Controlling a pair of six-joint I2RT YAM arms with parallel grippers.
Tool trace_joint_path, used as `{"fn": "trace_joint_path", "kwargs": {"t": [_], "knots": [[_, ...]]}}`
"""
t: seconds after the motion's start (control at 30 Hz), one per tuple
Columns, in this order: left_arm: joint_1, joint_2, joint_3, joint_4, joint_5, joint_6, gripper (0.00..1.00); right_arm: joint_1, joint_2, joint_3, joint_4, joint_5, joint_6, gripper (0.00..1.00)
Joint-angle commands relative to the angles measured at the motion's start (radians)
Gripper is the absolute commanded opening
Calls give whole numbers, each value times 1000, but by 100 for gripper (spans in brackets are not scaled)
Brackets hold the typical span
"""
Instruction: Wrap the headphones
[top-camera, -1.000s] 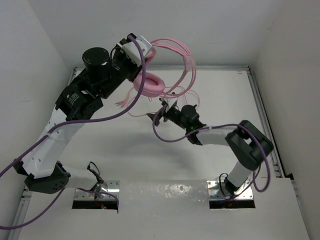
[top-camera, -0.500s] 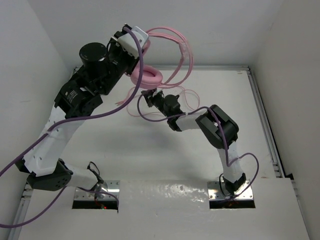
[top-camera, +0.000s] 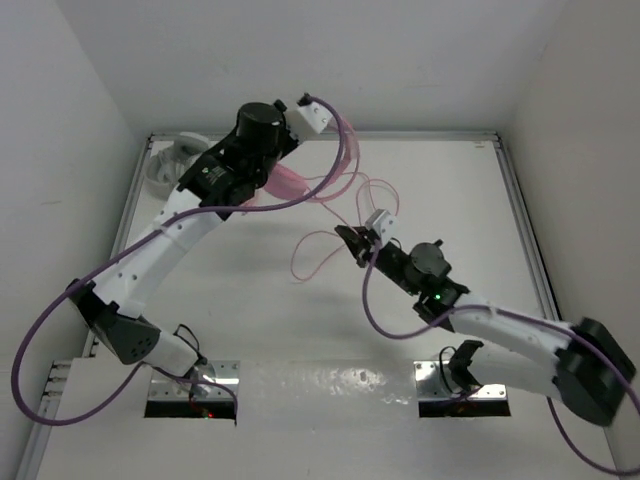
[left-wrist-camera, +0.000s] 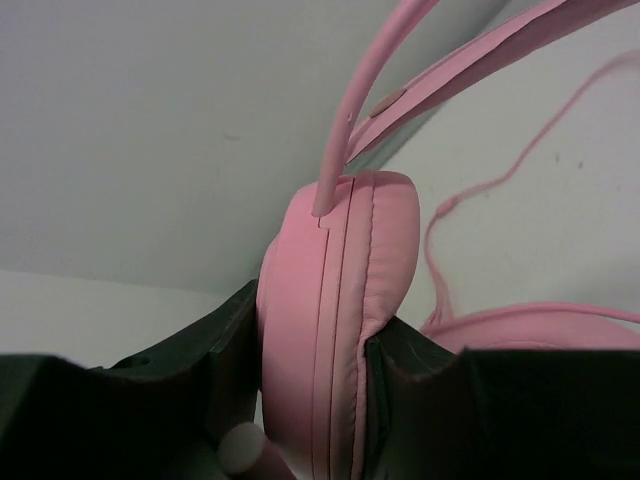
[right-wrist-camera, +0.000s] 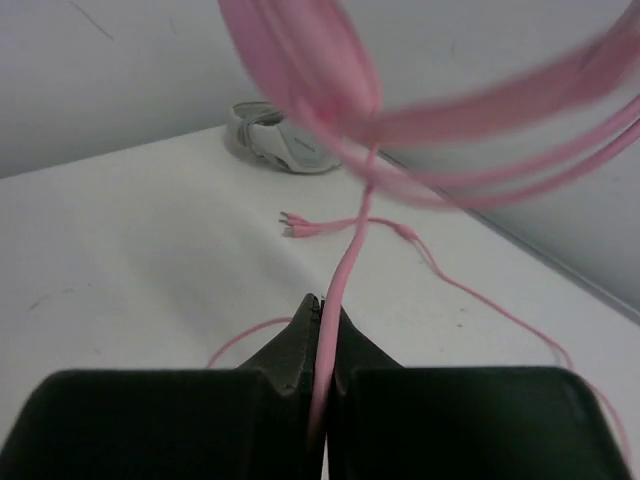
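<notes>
- Headphones of pink plastic, over-ear with round padded cushions (top-camera: 288, 184), are held up off the white desk (top-camera: 250, 330) by the left end effector (left-wrist-camera: 312, 345).
- One pink earcup (left-wrist-camera: 335, 300) sits edge-on between that end effector's two black fingers (left-wrist-camera: 200, 370), which are clenched against its flat faces.
- From the earcup, the thin pink headband (left-wrist-camera: 480, 60) rises up and away from the fingers towards the right of the wrist view.
- The right end effector (right-wrist-camera: 320, 330) is pinched tight on the long thin pink cable (right-wrist-camera: 345, 260). The cable climbs from its fingertips to blurred pink loops overhead.
- In the top view, the right end effector (top-camera: 350, 240) is well apart from the left one and closer to the arm bases. Pink strands of cable stretch between the two.
- A slack loop of cable (top-camera: 300, 262) lies on the desk just beside the right end effector.
- Two short pink cable tips (right-wrist-camera: 290, 225) rest on the desk beyond the right fingertips.
- Farther off, near the wall, lie grey-white headphones (right-wrist-camera: 275, 140). In the top view they are at the desk's far corner beside the left arm.
</notes>
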Motion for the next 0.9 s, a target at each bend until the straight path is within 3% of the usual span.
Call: {"fn": "trace_joint_path", "kwargs": {"t": [0.0,0.13,0.17,0.3,0.37,0.4,0.53,0.57,0.67,0.77,0.87], "knots": [[10,-20,-66,124,31,105,0,53,-192,5,-434,48,-156,0],[-2,14,-146,133,50,138,0,107,-276,194,-784,2,-254,0],[-2,26,-135,113,64,90,0,113,-251,242,-924,-4,-259,0],[-6,107,4,3,146,-27,0,150,-176,445,-1125,-109,-259,0],[-18,141,31,-51,134,19,0,183,-177,494,-1136,-61,-227,0],[-22,129,-35,-47,118,48,0,182,-193,540,-1128,-22,-205,0],[-41,22,-306,105,9,250,0,182,-242,585,-1139,343,-228,3],[-41,2,-349,166,-2,272,0,182,-246,582,-1140,499,-263,3],[-48,-47,-425,190,-13,337,0,176,-242,568,-1131,752,-326,2],[-78,-87,-436,141,60,409,0,168,-216,510,-941,882,-461,7],[-127,-171,-506,104,177,498,0,92,-181,465,-737,860,-540,10]]}}
